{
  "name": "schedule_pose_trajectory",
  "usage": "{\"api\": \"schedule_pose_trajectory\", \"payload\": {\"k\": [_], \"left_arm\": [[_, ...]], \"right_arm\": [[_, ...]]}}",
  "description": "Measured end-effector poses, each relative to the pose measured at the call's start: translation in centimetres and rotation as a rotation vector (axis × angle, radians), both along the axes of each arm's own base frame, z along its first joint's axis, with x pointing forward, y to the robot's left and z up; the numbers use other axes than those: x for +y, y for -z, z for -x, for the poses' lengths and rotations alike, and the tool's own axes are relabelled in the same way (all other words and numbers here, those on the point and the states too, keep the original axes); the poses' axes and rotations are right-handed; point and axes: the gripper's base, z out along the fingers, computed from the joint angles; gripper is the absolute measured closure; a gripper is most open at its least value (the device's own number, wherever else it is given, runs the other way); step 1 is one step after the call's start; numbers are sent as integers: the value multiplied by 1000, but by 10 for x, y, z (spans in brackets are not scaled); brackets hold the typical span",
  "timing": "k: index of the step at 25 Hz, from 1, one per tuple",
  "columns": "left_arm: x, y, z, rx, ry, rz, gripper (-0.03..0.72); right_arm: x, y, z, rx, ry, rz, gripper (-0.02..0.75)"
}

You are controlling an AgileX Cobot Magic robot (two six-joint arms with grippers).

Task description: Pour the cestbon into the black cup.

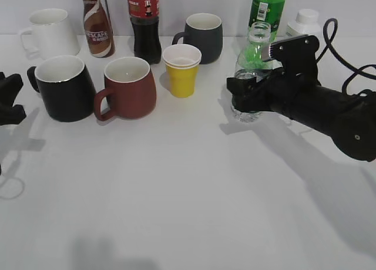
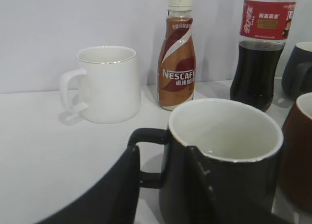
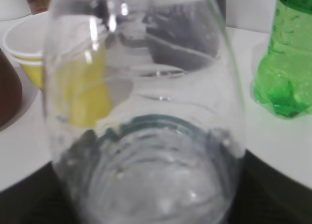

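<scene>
The cestbon [image 1: 254,54], a clear ribbed bottle with no cap, is upright at the right of the table. My right gripper [image 1: 244,93] is opening around its lower body. In the right wrist view the bottle [image 3: 146,112] fills the frame, with the dark fingers [image 3: 151,199] at both sides of it. The black cup [image 1: 64,91], white inside, stands at the left with its handle facing my left gripper [image 1: 12,100]. In the left wrist view that gripper [image 2: 163,153] is open and empty just short of the cup [image 2: 243,180], with the handle seen between its fingers.
A brown-red mug [image 1: 129,85] stands right of the black cup, then a yellow paper cup [image 1: 182,70]. Along the back are a white mug [image 1: 50,32], a Nescafe bottle [image 1: 97,23], a cola bottle [image 1: 144,23], a dark grey mug [image 1: 202,35], a green soda bottle [image 1: 267,6] and a white container [image 1: 305,20].
</scene>
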Motion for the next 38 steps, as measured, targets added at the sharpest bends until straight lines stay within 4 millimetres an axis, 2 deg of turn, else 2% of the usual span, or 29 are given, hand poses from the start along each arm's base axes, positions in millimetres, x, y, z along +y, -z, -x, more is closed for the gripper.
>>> {"api": "schedule_pose_trajectory", "payload": {"k": [3,7,9,13,17,18,19,22,24,27,32,36,38], "left_arm": [[-1,-5,1,-19,7,-2,450],[-2,-16,5,-26,22,-22,450],[-1,-28,9,-41,20,-35,450],[1,-60,27,-10,-6,-66,450],[11,-110,59,84,-99,-99,406],[13,-129,72,57,-126,-102,372],[17,-153,92,6,-160,-88,330],[24,-186,134,7,-229,-44,190],[27,-195,161,52,-263,-18,116],[27,-199,198,115,-254,9,81],[22,-180,232,283,-170,11,79],[22,-169,254,343,-156,4,79],[23,-162,261,367,-164,-9,81]], "right_arm": [[1,-3,0,-34,-6,-18,111],[1,-23,0,-104,-7,-50,69],[0,-41,3,-152,-5,-68,64],[-5,-97,19,-243,-30,-50,64],[-19,-155,55,-251,-29,22,64],[-24,-168,67,-255,-26,43,64],[-28,-180,78,-258,-18,65,64],[-39,-207,115,-248,4,108,64],[-46,-219,142,-209,20,109,64],[-62,-228,186,-106,31,93,64],[-91,-216,244,154,-11,149,66],[-120,-204,281,257,5,203,70],[-129,-195,292,274,11,212,75]]}}
